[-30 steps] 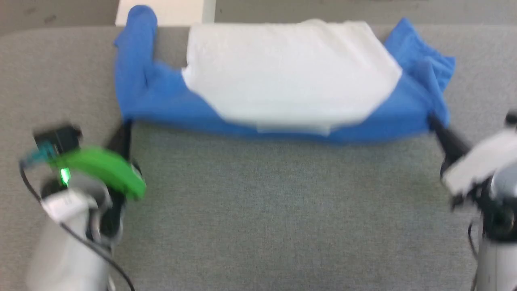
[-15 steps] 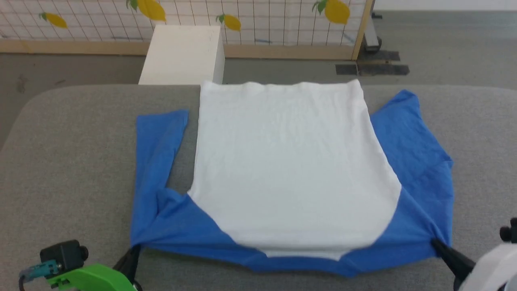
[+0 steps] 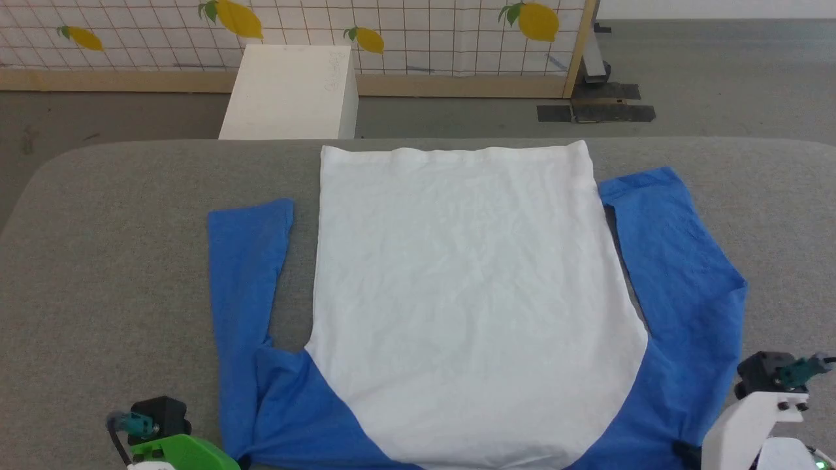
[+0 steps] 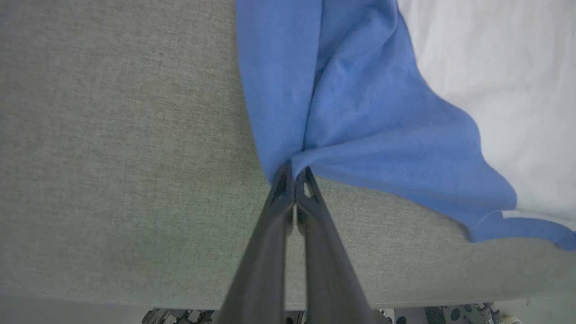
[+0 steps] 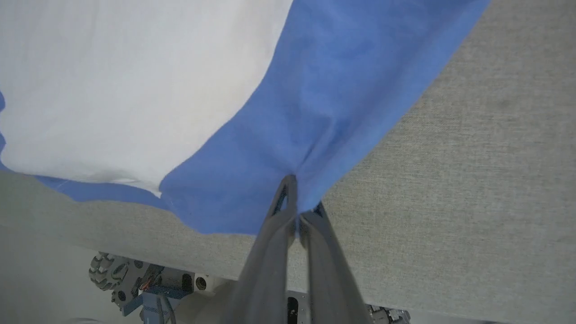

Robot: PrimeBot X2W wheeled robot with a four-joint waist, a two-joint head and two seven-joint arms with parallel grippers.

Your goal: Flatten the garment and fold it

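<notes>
The left wrist has a bright green shell and a black camera block with a teal plug and thin black cable; the right wrist's shell is white with small dark screws, under a matching block. The jaws are long dark-grey fingers with triangular cut-outs near the tips.

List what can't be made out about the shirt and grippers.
- Head view: the garment's near edge, cut off at the bottom.
- Right wrist view: part of the right gripper's tips, under blue cloth.
- Left wrist view: how much cloth the left gripper pinches, hidden between its fingers.
- Head view: writing on the white box, too small to read.
</notes>
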